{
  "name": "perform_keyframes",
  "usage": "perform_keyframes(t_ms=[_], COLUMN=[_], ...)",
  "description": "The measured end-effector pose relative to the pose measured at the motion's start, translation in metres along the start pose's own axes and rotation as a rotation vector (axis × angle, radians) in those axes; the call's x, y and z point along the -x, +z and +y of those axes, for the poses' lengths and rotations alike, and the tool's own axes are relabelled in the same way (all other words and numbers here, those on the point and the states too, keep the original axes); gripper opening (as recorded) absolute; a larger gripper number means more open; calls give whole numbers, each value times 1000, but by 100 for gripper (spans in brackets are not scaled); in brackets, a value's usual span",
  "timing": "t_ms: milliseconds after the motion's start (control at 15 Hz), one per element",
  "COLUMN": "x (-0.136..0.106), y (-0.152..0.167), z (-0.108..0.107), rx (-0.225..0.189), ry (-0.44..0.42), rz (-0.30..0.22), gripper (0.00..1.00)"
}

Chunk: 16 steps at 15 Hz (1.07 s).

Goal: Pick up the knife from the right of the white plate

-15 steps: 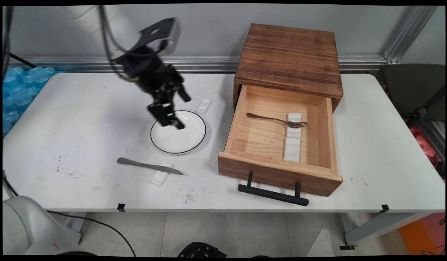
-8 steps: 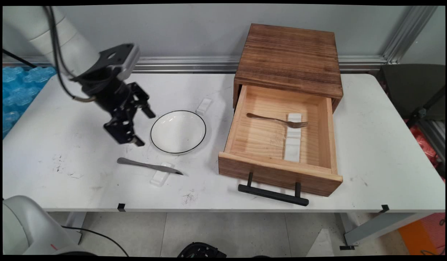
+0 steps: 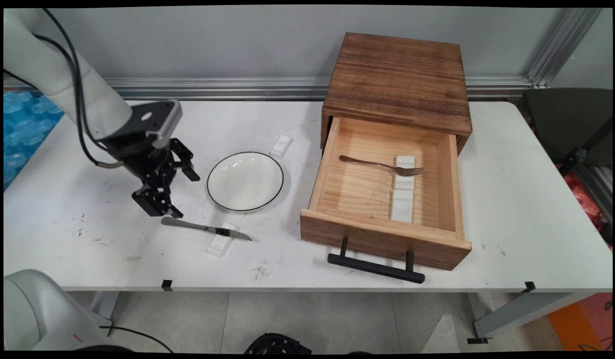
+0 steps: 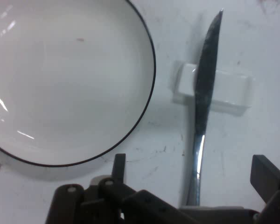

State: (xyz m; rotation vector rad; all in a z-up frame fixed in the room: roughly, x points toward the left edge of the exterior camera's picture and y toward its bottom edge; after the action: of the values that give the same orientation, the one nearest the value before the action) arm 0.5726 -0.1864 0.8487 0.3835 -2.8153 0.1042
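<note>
The slim, flat grey metal knife (image 3: 205, 229) lies near the table's near-left, blade propped on a small white ceramic rest (image 3: 221, 241); judge it stiff, light and slippery. Take its handle crosswise. Your black two-finger gripper (image 3: 174, 195) hovers spread over that handle, empty, beside the black-rimmed white plate (image 3: 245, 180).

We see the knife (image 3: 204, 228), slim grey metal, lying flat on the white table, blade propped across a small white rest (image 3: 221, 241), handle end toward the table's left. The open gripper (image 3: 182, 195) hangs right above the handle end, fingers either side of it in the hand view (image 4: 199, 140). A white black-rimmed plate (image 3: 245, 181) sits just beside the knife.
</note>
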Motion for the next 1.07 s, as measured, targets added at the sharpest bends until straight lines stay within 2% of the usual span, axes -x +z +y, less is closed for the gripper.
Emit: perform_keyframes(t_ms=[533, 1067], x=[11, 19], y=[44, 57], z=[-9, -3], rx=[29, 68], ry=[29, 42], rz=[4, 10], gripper=[100, 100])
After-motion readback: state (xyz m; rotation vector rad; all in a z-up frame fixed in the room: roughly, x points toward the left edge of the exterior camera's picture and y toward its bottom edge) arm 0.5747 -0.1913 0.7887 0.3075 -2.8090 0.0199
